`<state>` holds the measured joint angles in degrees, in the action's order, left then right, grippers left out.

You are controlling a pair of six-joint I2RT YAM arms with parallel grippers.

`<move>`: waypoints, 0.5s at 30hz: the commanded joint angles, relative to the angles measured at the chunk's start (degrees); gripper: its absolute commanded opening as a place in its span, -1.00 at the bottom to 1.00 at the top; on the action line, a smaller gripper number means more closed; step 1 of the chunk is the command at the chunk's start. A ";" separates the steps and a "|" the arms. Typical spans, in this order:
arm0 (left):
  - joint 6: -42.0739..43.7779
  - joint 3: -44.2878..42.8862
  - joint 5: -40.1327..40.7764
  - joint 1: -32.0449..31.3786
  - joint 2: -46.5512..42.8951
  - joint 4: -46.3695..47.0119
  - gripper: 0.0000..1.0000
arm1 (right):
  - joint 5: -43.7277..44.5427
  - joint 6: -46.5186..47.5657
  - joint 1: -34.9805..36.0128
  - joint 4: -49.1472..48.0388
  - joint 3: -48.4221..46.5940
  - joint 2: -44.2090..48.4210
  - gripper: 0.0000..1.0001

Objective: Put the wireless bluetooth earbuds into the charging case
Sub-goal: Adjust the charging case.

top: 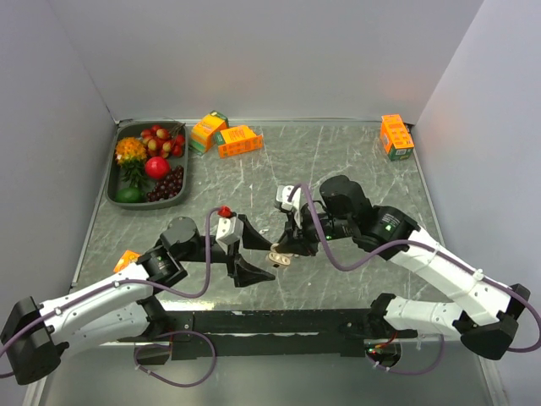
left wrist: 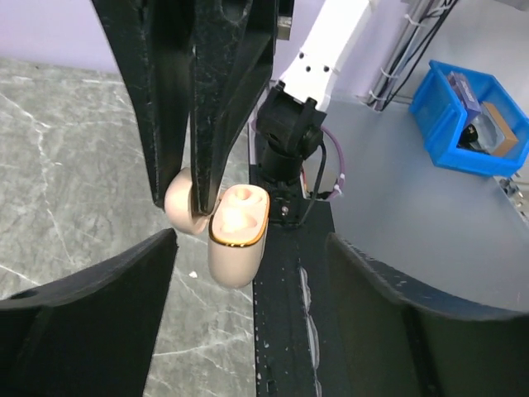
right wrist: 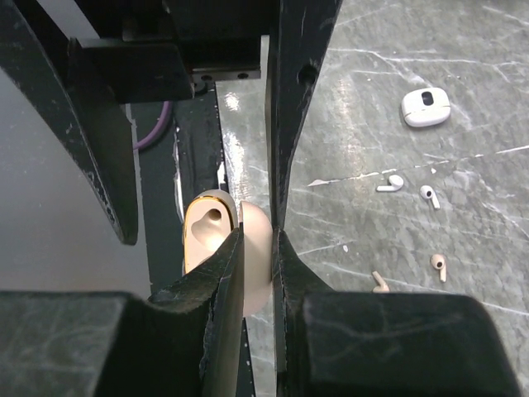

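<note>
Beige charging case [left wrist: 238,236], lid open and wells apparently empty, pinched in the right hand [right wrist: 258,240]; left hand [left wrist: 252,236] wide open, holding nothing; earbuds [right wrist: 429,196] lie loose on the tabletop [right wrist: 463,66], none inserted.

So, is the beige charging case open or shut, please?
Open: the charging case has its lid swung back, pinched by the right gripper, wells exposed.
</note>
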<state>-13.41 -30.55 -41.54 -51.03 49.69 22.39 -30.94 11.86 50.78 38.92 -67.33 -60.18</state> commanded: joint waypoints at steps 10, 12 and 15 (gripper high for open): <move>-0.47 0.05 -0.48 0.31 0.14 1.07 0.28 | -0.61 0.54 1.86 -3.84 -3.69 -2.31 -1.00; -0.74 0.48 -0.12 0.22 0.14 1.34 0.29 | -0.79 0.19 1.86 -4.37 -3.34 -1.96 -1.00; -1.44 1.01 0.49 0.22 0.40 1.95 0.31 | -1.14 -0.43 1.95 -5.08 -3.33 -1.60 -1.00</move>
<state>-13.45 -30.24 -41.71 -50.92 50.43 21.74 -31.09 11.62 52.27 37.10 -68.10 -62.50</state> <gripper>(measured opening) 0.651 0.201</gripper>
